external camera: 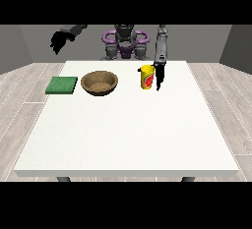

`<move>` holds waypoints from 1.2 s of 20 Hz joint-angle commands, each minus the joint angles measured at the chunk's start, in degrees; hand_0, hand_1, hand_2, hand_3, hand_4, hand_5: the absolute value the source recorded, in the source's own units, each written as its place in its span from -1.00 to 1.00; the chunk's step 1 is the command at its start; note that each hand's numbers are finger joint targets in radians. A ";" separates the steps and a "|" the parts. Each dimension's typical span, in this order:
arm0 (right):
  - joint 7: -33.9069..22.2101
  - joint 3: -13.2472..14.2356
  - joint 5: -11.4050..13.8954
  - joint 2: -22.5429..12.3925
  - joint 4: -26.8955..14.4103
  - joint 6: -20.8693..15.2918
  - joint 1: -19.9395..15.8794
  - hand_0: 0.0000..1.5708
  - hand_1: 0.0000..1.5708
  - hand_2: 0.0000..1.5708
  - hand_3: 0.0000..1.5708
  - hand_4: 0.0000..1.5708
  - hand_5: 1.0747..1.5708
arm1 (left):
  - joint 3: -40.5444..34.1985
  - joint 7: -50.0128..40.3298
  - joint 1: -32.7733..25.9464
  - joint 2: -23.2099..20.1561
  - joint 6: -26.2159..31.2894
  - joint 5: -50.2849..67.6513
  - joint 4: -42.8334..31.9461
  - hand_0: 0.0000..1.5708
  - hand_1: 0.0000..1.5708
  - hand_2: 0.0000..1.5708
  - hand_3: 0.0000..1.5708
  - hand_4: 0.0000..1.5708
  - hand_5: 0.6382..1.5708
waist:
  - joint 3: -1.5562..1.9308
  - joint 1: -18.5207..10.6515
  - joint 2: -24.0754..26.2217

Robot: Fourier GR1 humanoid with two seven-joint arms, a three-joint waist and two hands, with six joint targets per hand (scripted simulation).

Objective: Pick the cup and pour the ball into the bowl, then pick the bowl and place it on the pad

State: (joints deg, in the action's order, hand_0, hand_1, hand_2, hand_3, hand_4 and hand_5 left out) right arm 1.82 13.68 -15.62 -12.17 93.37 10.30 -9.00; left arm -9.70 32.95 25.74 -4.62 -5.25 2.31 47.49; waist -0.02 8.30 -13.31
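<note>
One yellow cup (146, 77), red label unreadable, beside hand (159, 77) at view's right.

On the tabletop (128, 134), all my things sit in a row near its far edge: the pad (62, 85) toward the view's left edge, the bowl (99, 83) just beside it, the cup (146, 77) further right. My hand at the view's right (159, 78) hangs just beside the cup (touching or not, I cannot tell). My other hand (60, 41) is raised beyond the far left corner.
</note>
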 commanded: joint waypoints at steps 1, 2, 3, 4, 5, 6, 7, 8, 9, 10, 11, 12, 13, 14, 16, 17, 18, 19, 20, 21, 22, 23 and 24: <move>-3.06 1.09 -2.57 -2.55 2.13 1.37 -3.10 -1.00 -1.00 -1.00 -1.00 -0.14 0.99 | -0.91 5.64 2.07 1.85 -4.45 -1.57 -6.83 -0.11 -0.11 -0.19 -1.00 0.28 0.96 | -0.03 2.37 -2.45; -0.36 1.84 -2.93 -2.07 1.28 1.92 -2.40 -1.00 -1.00 -1.00 -1.00 -0.16 0.99 | -0.46 9.54 0.29 -0.04 -5.49 -3.70 -6.50 0.17 0.17 0.68 0.76 0.58 0.93 | -0.02 2.66 -4.51; -3.64 3.15 -5.98 -3.46 2.36 2.50 -3.96 -1.00 -1.00 -1.00 -0.85 -0.17 0.99 | -0.66 8.94 0.20 -0.44 -7.21 -4.41 -7.87 0.47 0.47 1.00 1.00 0.67 0.79 | -0.03 3.21 -3.50; -1.16 3.23 -5.35 -3.95 0.26 4.47 -2.21 -1.00 -1.00 -1.00 -0.82 -0.18 0.99 | -0.20 7.59 1.36 -0.26 -10.21 -5.68 -7.50 0.56 0.56 1.00 1.00 0.70 0.81 | 0.01 4.18 -3.39; -4.94 0.62 -5.23 -3.20 6.41 3.55 -1.67 -1.00 -1.00 -1.00 -0.80 -0.18 0.99 | -2.09 9.85 1.99 0.88 -13.56 -5.24 -10.21 0.59 0.59 1.00 1.00 0.69 0.83 | -0.06 7.42 -3.71; -4.97 4.32 -7.53 -5.56 1.67 4.46 -3.22 -1.00 -1.00 -1.00 -0.91 -0.18 0.99 | -0.87 7.10 2.65 -0.06 -12.55 -5.93 -9.77 0.61 0.61 1.00 1.00 0.70 0.81 | 0.00 4.84 -2.17; -6.10 4.48 -8.18 -5.86 2.27 4.59 -2.77 -1.00 -1.00 -1.00 -0.79 -0.18 0.99 | -1.20 7.59 3.14 1.21 -13.42 -5.54 -10.92 0.62 0.62 1.00 1.00 0.71 0.78 | -0.01 5.41 -1.89; -4.64 5.41 -8.55 -5.63 1.51 5.08 -1.42 -1.00 -1.00 -1.00 -0.79 -0.18 0.99 | -1.01 9.87 1.57 0.58 -12.99 -5.99 -11.47 0.63 0.63 1.00 1.00 0.74 0.76 | 0.00 4.98 -1.67; -4.05 5.92 -8.57 -6.87 -1.80 6.38 -2.76 -1.00 -1.00 -1.00 -0.79 -0.19 0.98 | -0.77 5.16 5.08 0.94 -15.55 -6.40 -10.62 0.64 0.64 1.00 1.00 0.76 0.74 | 0.02 4.39 -1.62; -5.41 9.71 -12.17 -10.37 -2.64 8.16 -3.77 -1.00 -1.00 -1.00 -0.81 -0.20 0.98 | -0.81 7.54 2.86 -0.08 -14.59 -6.59 -10.64 0.64 0.64 1.00 1.00 0.77 0.74 | 0.02 4.81 -1.16; -7.92 7.91 -11.45 -9.44 -0.17 7.10 -2.16 -1.00 -1.00 -1.00 -0.81 -0.20 0.98 | -0.51 4.81 3.26 -0.47 -15.25 -7.25 -12.23 0.63 0.63 1.00 1.00 0.79 0.67 | 0.01 5.55 1.37; -5.12 7.35 -8.49 -8.11 -6.33 6.60 -1.95 -1.00 -1.00 -1.00 -0.77 -0.19 0.98 | 3.07 -0.54 5.30 1.46 -18.21 -10.23 -9.34 0.64 0.64 1.00 1.00 0.79 0.66 | 0.06 2.24 4.11; -3.41 9.95 -10.24 -9.36 -9.63 7.25 -4.13 -1.00 -1.00 -1.00 -0.66 -0.19 0.99 | 3.90 -3.59 7.39 0.15 -18.30 -11.30 -8.36 0.62 0.62 1.00 1.00 0.77 0.71 | 0.10 1.63 4.01; -4.71 8.88 -9.21 -9.76 -8.66 7.62 -2.57 -1.00 -1.00 -1.00 -0.63 -0.19 0.98 | 5.24 -4.50 6.16 -0.86 -19.26 -13.42 -8.70 0.61 0.61 1.00 1.00 0.78 0.70 | 0.09 1.30 6.77; -3.72 8.97 -8.12 -9.82 -12.55 8.30 -1.61 -1.00 -1.00 -1.00 -0.58 -0.19 0.98 | 9.41 -10.12 7.96 0.86 -23.23 -18.20 -7.97 0.64 0.64 1.00 1.00 0.80 0.73 | 0.18 0.36 9.49; -6.93 9.15 -9.59 -10.82 -12.57 8.09 -2.49 -1.00 -1.00 -1.00 -0.60 -0.20 0.97 | 11.64 -10.14 7.26 1.31 -25.51 -21.32 -8.72 0.64 0.64 1.00 1.00 0.80 0.78 | 0.18 0.30 11.09; -7.30 5.61 -6.46 -6.99 -10.59 5.00 -1.47 -1.00 -1.00 -1.00 -0.65 -0.19 0.97 | 12.91 -14.46 10.05 1.05 -26.97 -23.52 -9.53 0.65 0.65 1.00 1.00 0.78 0.82 | 0.18 0.63 13.01; -5.12 7.28 -7.46 -9.37 -13.14 8.26 -2.02 -1.00 -1.00 -1.00 -0.62 -0.19 0.97 | 14.88 -15.81 11.77 1.17 -30.26 -26.92 -9.61 0.67 0.67 1.00 1.00 0.78 0.85 | 0.30 1.17 11.88; -6.35 6.71 -7.73 -8.27 -12.95 7.59 -1.15 -1.00 -1.00 -1.00 -0.68 -0.19 0.97 | 17.50 -17.96 10.72 -0.10 -31.50 -30.95 -11.95 0.70 0.70 1.00 1.00 0.79 0.90 | 0.37 1.69 13.57; -7.07 6.59 -8.62 -9.11 -12.45 8.53 -2.55 -1.00 -1.00 -1.00 -0.69 -0.18 0.97 | 18.71 -19.91 12.83 -1.64 -34.61 -34.57 -13.91 0.72 0.72 1.00 1.00 0.81 0.93 | 0.42 3.75 11.98; -6.62 6.21 -7.42 -7.78 -13.27 6.78 -2.44 -1.00 -1.00 -1.00 -0.78 -0.18 0.96 | 21.27 -22.65 13.55 -3.11 -34.35 -38.18 -15.37 0.73 0.73 1.00 1.00 0.84 0.92 | 0.53 2.20 13.17; -5.89 6.33 -8.17 -8.52 -14.20 9.08 -2.19 -1.00 -1.00 -1.00 -0.75 -0.16 0.97 | 22.63 -24.97 14.40 -1.47 -36.69 -40.59 -16.58 0.74 0.74 1.00 1.00 0.85 0.91 | 0.40 3.26 12.18; -5.60 6.66 -6.97 -8.14 -16.25 7.77 -1.43 -1.00 -1.00 -1.00 -0.81 -0.15 0.96 | 25.00 -29.83 15.36 0.04 -34.78 -42.89 -17.49 0.74 0.74 1.00 1.00 0.85 0.91 | 0.38 1.02 15.28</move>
State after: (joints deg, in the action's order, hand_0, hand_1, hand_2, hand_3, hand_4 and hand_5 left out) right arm -4.15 20.48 -23.44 -20.63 80.38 18.05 -10.93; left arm 8.58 13.09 37.90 -5.25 -36.80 -30.75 33.73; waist 0.33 10.31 -1.17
